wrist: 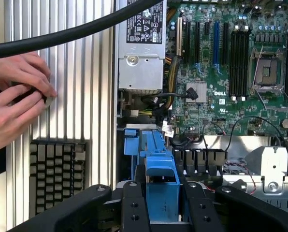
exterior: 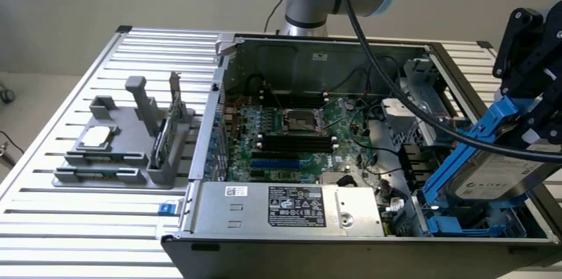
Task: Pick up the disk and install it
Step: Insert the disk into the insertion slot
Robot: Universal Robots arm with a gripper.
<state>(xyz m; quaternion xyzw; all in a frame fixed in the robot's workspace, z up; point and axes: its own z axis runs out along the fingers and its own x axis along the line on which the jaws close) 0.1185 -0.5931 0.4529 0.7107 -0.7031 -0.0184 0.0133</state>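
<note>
The disk [exterior: 496, 174] hangs tilted over the drive bay [exterior: 461, 226], at the exterior view's right end of the open computer case [exterior: 215, 88]. Its lower edge is down among the blue rails; whether it touches them I cannot tell. The fingers [wrist: 134, 205] are partly closed on its blue bracket [wrist: 158, 169], one on each side. A black cable [exterior: 412, 118] crosses over the case. Inside lie the motherboard [exterior: 290, 134] and the grey power supply [exterior: 281, 206]. On the slatted tabletop [exterior: 79, 233] stands a grey holder [exterior: 131, 167] with a chip [exterior: 95, 137]. A person's hands [wrist: 16, 96] are over the tabletop near a keyboard [wrist: 57, 169]
</note>
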